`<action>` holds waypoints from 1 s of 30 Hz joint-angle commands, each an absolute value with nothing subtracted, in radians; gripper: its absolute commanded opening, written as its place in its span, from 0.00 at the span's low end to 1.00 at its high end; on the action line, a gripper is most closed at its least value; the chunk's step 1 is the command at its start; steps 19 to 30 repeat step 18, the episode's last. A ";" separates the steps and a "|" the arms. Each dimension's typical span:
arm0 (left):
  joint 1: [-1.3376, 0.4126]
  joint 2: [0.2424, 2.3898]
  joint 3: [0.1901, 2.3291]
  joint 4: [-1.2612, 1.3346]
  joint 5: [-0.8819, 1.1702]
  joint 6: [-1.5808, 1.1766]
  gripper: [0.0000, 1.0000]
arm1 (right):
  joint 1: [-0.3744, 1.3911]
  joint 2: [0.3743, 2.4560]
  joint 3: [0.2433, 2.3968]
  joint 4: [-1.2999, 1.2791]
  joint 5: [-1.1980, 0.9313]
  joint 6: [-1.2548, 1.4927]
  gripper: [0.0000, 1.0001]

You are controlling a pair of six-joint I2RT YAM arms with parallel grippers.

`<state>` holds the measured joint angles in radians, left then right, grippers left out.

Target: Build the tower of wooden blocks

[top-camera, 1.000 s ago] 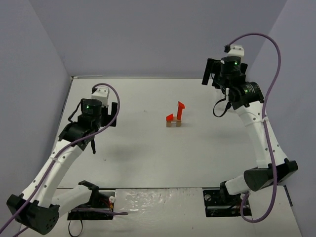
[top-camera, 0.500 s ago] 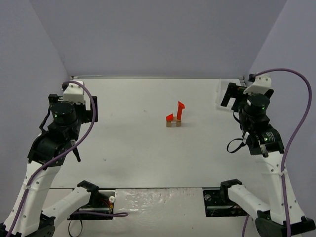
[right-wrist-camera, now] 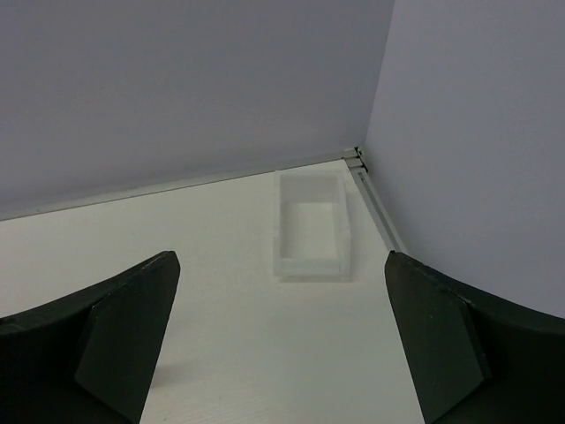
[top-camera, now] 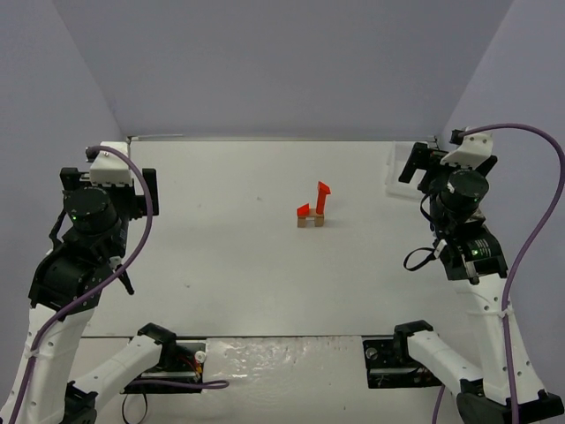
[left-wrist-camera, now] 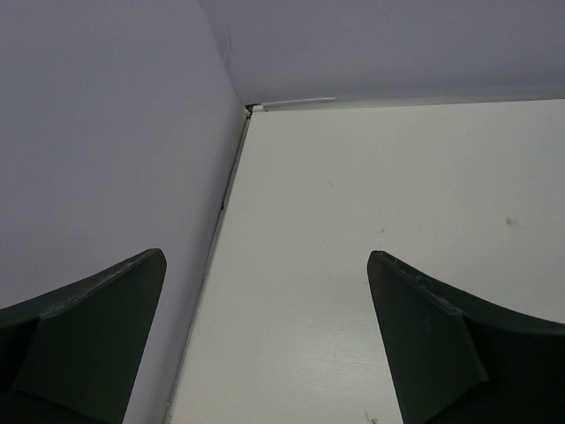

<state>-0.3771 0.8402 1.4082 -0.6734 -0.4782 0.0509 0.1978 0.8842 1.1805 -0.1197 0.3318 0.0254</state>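
The wood block tower point(top-camera: 312, 210) stands mid-table in the top view. It is a tan block point(top-camera: 310, 222) with a red wedge point(top-camera: 303, 209) on its left end. On its right end stands a red cylinder point(top-camera: 321, 201) capped by another red wedge. My left gripper point(top-camera: 108, 184) is raised at the far left edge, open and empty. In the left wrist view the left gripper point(left-wrist-camera: 265, 256) frames only bare table and wall. My right gripper point(top-camera: 424, 166) is raised at the far right, also open and empty. The right gripper point(right-wrist-camera: 281, 258) looks down at the back corner. Neither wrist view shows the tower.
A white rectangular tray point(right-wrist-camera: 311, 268) sits in the back right corner, and its inside looks empty. In the top view the tray point(top-camera: 389, 172) is partly hidden behind my right gripper. Purple walls point(left-wrist-camera: 106, 159) close the table on three sides.
Both arms have drawn back from the middle to the table's sides. The left gripper has swung left and its jaws have widened. The tower has not moved.
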 commanded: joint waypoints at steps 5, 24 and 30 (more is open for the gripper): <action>-0.370 0.877 1.443 -0.634 -0.492 0.063 0.97 | 0.199 0.896 1.178 0.016 0.305 0.017 1.00; -0.370 0.902 1.429 -0.617 -0.454 0.021 0.97 | 0.199 0.900 1.195 0.031 0.272 0.011 1.00; -0.370 0.902 1.429 -0.617 -0.454 0.021 0.97 | 0.199 0.900 1.195 0.031 0.272 0.011 1.00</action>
